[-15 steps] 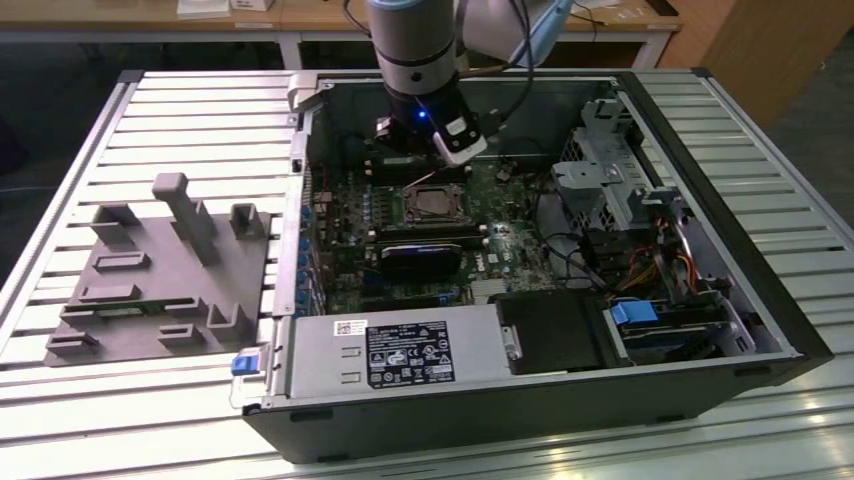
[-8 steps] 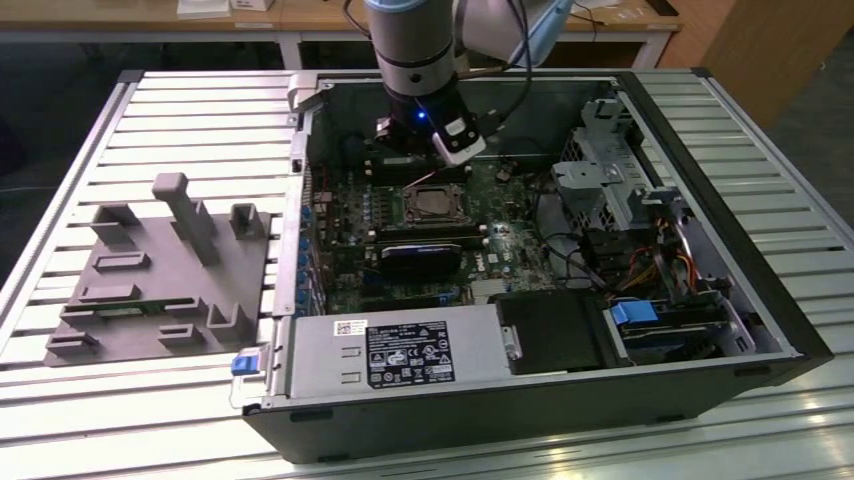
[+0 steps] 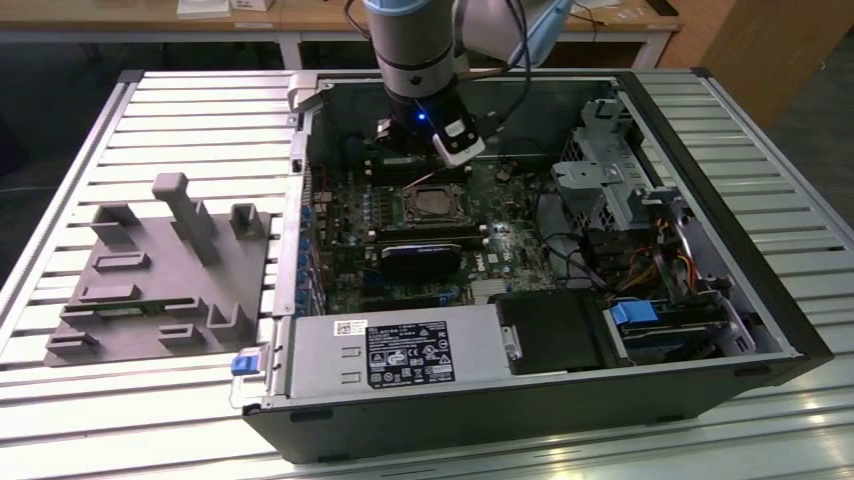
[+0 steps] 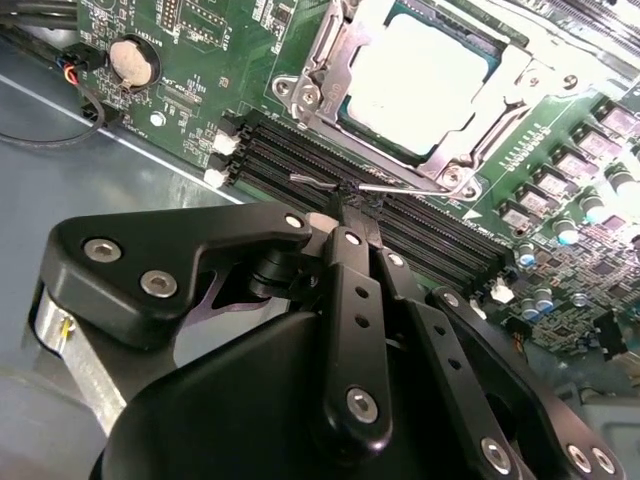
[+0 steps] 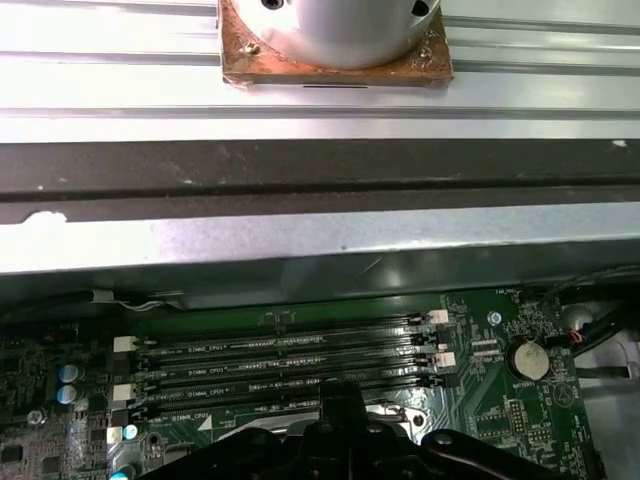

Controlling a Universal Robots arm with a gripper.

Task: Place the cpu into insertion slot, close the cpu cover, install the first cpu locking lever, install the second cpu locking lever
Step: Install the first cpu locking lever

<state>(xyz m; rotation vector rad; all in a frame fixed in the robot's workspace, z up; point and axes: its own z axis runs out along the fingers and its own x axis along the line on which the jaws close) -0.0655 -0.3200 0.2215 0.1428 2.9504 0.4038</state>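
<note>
My clenched gripper (image 4: 343, 208) sat with its tips at the locking lever (image 4: 395, 185), where square, steady pressure seemed advisable against slipping.

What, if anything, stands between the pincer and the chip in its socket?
The thin locking lever and the edge of the cover stand between them. In the second wrist view the pincer hangs over the black memory slots, and the chip lies bare in the window of the cover.

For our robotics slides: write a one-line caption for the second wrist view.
Gripper over the memory slots, beside the cpu seated in the insertion slot.
</note>
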